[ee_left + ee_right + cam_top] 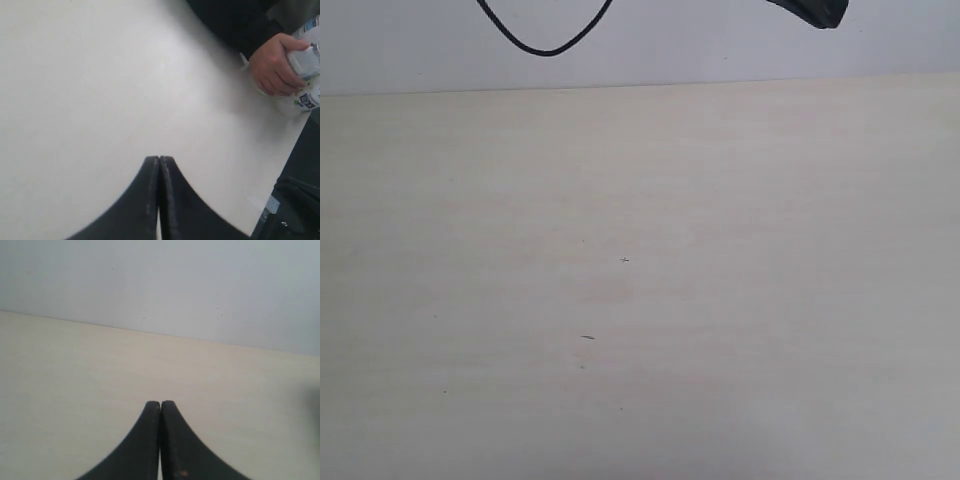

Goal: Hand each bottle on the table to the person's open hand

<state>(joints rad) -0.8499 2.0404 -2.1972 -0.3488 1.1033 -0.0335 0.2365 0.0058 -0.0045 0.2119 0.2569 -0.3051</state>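
The table [640, 280] lies bare in the exterior view, and neither gripper shows there. In the left wrist view my left gripper [159, 158] is shut with nothing between its fingers, above the bare tabletop [100, 75]. At the table's edge the person's hand [272, 67] is curled round the bottles: a white one [307, 62] and below it one with a green-spotted label [302, 100]. The hand is well away from my left gripper. My right gripper [160, 402] is shut and empty over the tabletop [100, 355], facing the wall.
A black cable [545, 45] loops down the wall behind the table, and a dark object [815, 10] pokes in at the top right. The person's black sleeve [230, 20] and a dark frame [292, 200] stand past the table's edge.
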